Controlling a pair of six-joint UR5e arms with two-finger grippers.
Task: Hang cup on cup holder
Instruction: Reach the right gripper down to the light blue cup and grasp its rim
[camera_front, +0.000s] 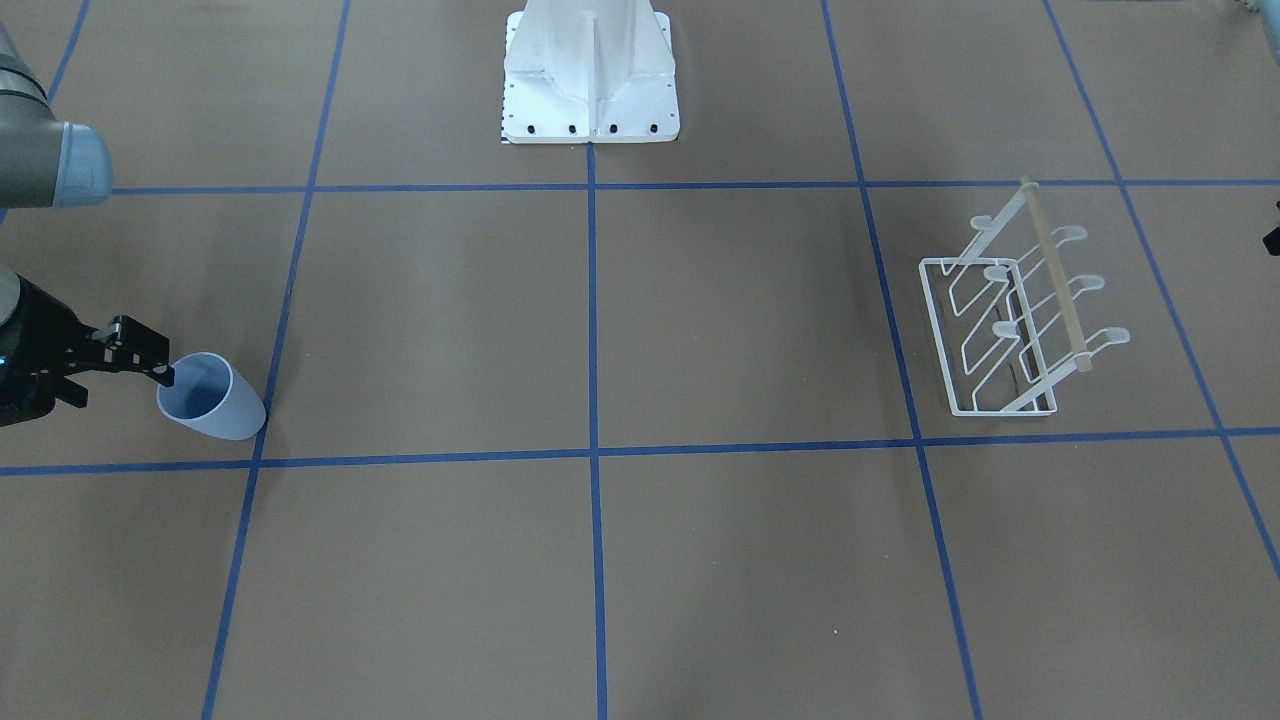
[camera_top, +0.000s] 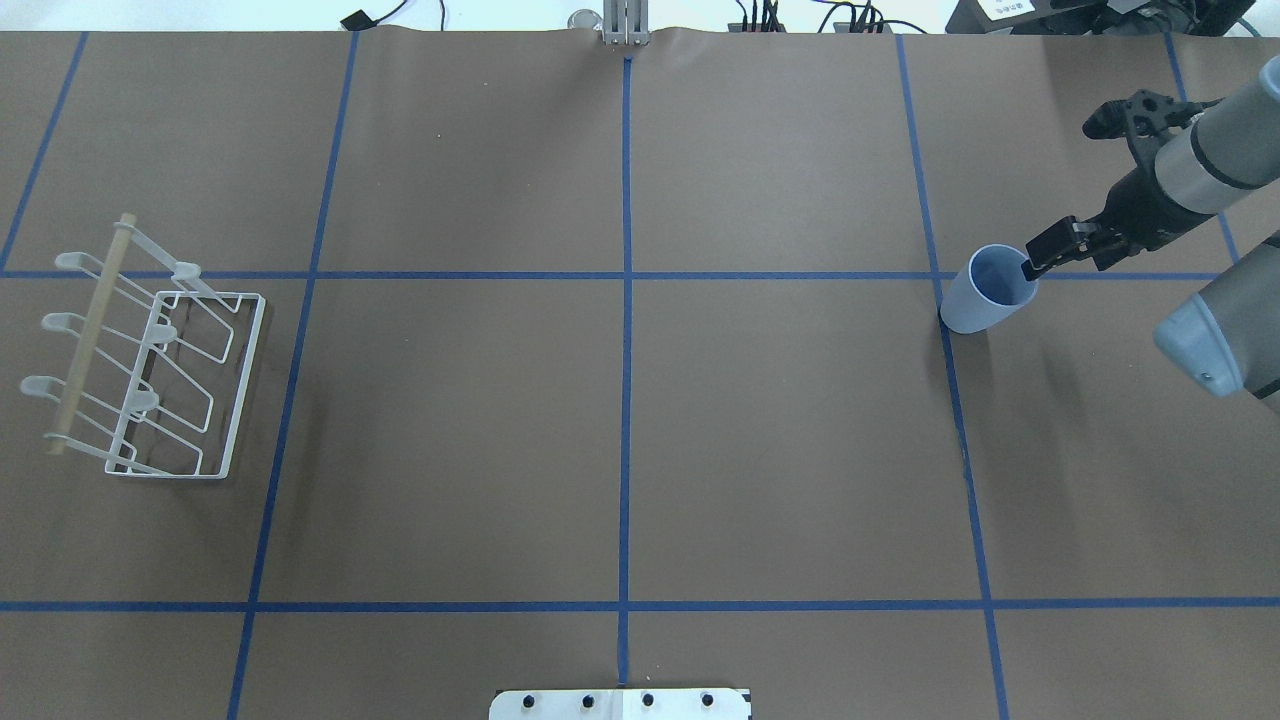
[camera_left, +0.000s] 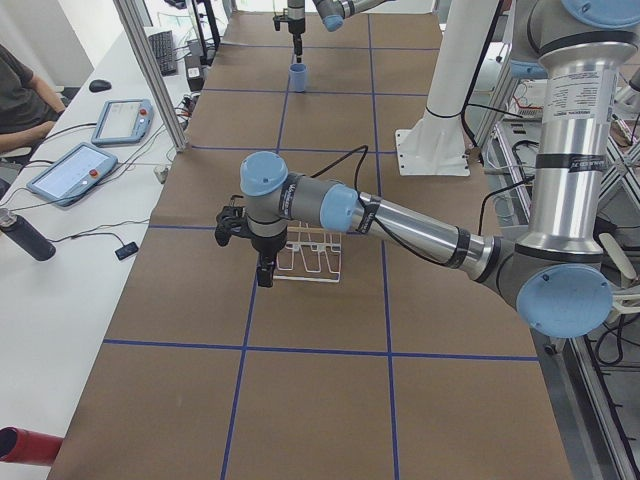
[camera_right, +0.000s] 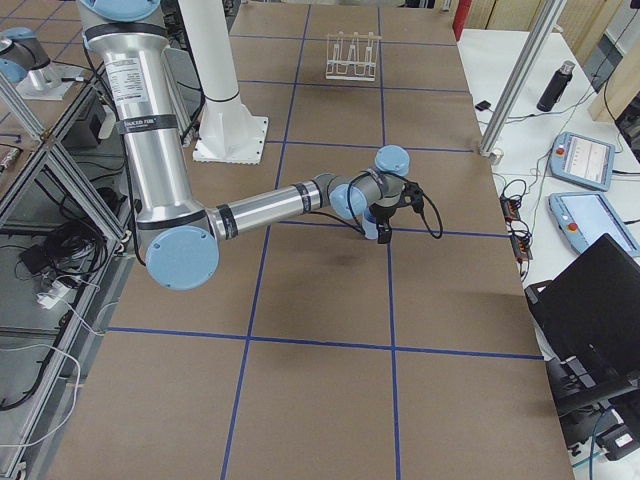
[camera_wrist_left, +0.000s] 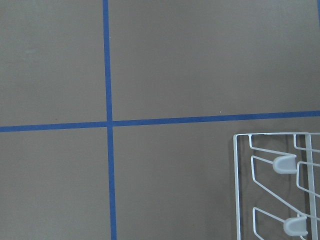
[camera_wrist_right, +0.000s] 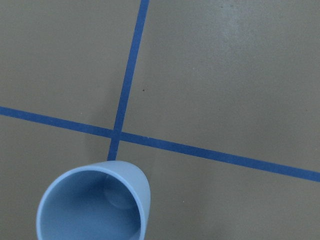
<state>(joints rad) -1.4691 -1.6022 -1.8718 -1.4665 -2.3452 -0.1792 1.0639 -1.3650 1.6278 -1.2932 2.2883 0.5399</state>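
The pale-blue cup (camera_front: 215, 405) stands upright, mouth up, on a blue tape line at the table's right side (camera_top: 980, 300). My right gripper (camera_front: 120, 385) points down just above and beside the cup's rim (camera_top: 1072, 262), open and empty, with one fingertip (camera_front: 160, 372) over the rim. The right wrist view looks into the cup (camera_wrist_right: 95, 210). The white wire cup holder (camera_front: 1058, 285) with its wooden rod stands empty at the far left (camera_top: 91, 330). My left gripper (camera_left: 262, 272) hangs beside the holder (camera_left: 310, 262); I cannot tell whether it is open or shut.
The white pedestal base (camera_front: 590, 90) stands at the robot's side of the table (camera_top: 620, 703). Blue tape lines divide the brown surface. A side bench with tablets (camera_left: 70, 170) and a seated operator runs along the far edge.
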